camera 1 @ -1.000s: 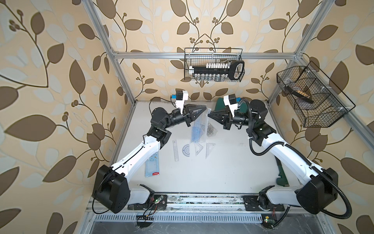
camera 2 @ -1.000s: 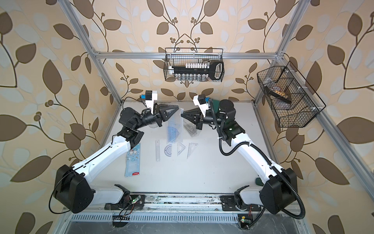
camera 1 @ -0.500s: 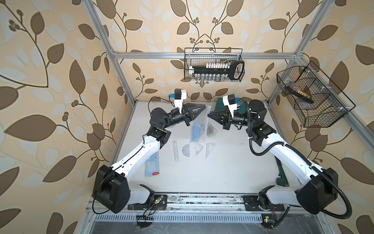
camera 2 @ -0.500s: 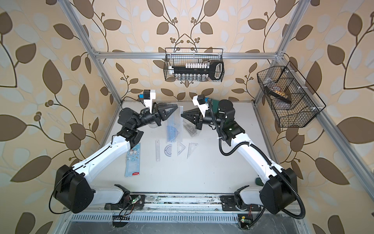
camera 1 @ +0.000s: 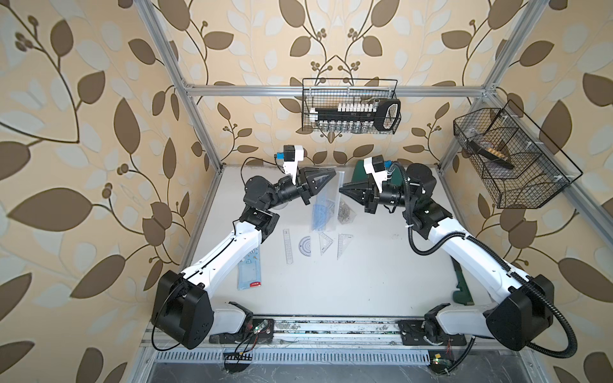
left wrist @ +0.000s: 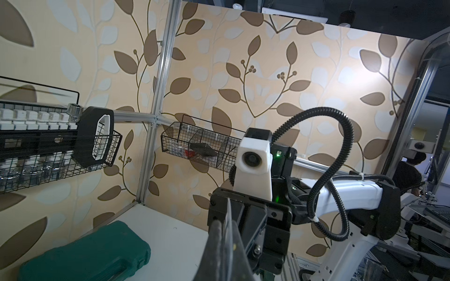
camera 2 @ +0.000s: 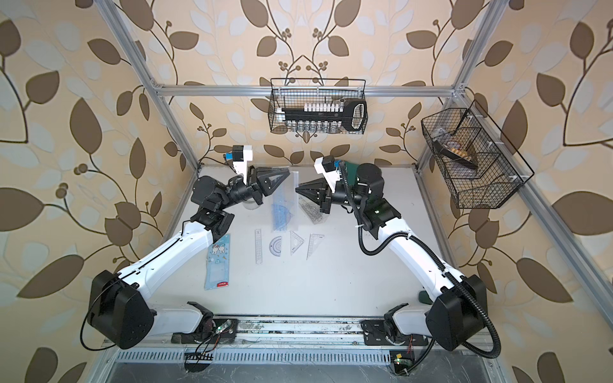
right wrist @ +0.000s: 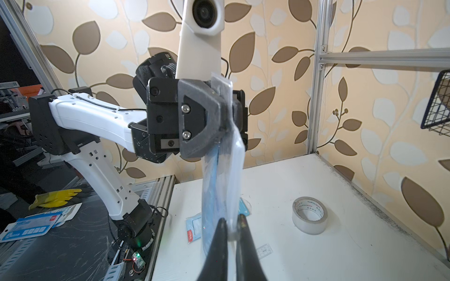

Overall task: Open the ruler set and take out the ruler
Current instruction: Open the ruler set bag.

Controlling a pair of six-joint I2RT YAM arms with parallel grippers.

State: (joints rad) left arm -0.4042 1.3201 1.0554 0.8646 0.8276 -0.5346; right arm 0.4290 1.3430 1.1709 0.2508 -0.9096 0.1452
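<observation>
The ruler set (camera 1: 323, 205) is a clear plastic pouch hanging above the back of the white table (camera 1: 365, 272), between my two grippers. Blue rulers (right wrist: 214, 185) show through it. My left gripper (camera 1: 332, 172) is shut on the pouch's upper edge; in the left wrist view a thin clear sheet sits between its fingers (left wrist: 216, 243). My right gripper (camera 1: 341, 191) faces it from the right and is shut on the other side of the pouch, with its fingertips (right wrist: 222, 225) pinching the plastic. In a top view the pouch (camera 2: 282, 205) hangs the same way.
A loose clear ruler (camera 1: 288, 246), a protractor (camera 1: 305, 246) and two set squares (camera 1: 345, 243) lie mid-table. A blue package (camera 1: 250, 272) lies under the left arm. A green case (left wrist: 85, 253) and a tape roll (right wrist: 309, 215) stand at the back. Wire baskets (camera 1: 351, 106) hang on the walls.
My left gripper has shifted slightly up and away from the right gripper, keeping the pouch's edge. The right arm has not visibly moved.
</observation>
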